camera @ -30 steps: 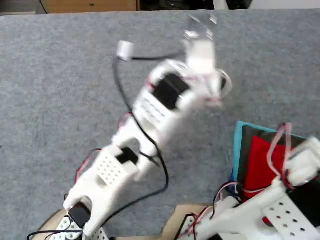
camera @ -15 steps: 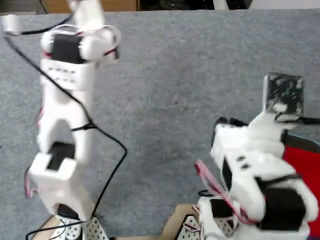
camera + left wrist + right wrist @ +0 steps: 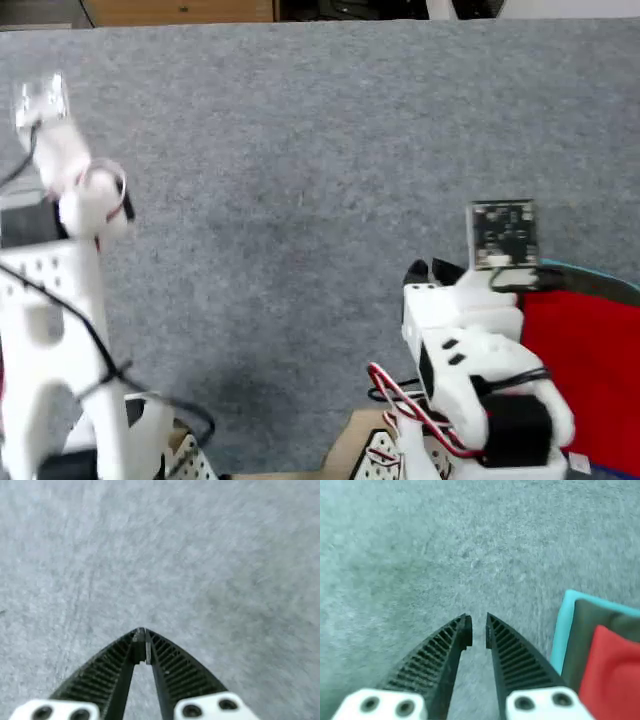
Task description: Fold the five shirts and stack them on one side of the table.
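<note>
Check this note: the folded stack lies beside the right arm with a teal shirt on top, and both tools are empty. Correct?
No: the high view shows the red shirt on top, the teal shirt beneath. Otherwise right: stack beside the right arm, left tool and right tool empty.

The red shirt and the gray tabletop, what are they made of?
The red shirt looks like soft matte cloth, lying flat in a folded stack. The gray tabletop looks like felt or thin carpet: fuzzy, speckled, no shine.
</note>
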Controlling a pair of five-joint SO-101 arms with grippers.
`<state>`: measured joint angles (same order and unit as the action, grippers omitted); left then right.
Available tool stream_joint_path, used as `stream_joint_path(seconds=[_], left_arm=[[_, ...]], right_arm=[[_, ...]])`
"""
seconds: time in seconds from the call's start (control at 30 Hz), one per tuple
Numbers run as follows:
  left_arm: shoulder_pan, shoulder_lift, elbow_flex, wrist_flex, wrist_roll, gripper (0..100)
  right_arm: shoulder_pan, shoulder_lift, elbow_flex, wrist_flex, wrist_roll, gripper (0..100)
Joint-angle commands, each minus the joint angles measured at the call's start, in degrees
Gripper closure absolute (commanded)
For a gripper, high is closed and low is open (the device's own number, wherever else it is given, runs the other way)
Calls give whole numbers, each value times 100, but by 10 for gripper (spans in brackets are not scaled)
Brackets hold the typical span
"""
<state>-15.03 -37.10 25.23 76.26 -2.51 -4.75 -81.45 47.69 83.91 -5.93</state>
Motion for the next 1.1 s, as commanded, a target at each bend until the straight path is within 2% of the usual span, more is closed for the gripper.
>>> stream_joint_path(seconds=[0.0, 0.17, 0.57, 0.77, 0.97, 1.07], left_arm=[[-88, -1349, 2048, -1029, -35, 982], [-123, -2818, 3912, -1899, -35, 982], [-132, -5912, 7015, -1934, -26, 982], [-114, -6774, 7165, -1363, -26, 982], [-105, -6598, 7165, -413, -9, 982], [-105, -6580, 7165, -431, -9, 982]], right_arm=[[-40, -321, 963, -598, 211, 937], [-66, -497, 2211, -1196, 211, 937], [-40, -1569, 3670, -1363, 211, 937], [-31, -2844, 4664, -1231, 211, 937], [-31, -2782, 4813, -1037, 185, 937], [-31, -2844, 4910, -1037, 176, 937]])
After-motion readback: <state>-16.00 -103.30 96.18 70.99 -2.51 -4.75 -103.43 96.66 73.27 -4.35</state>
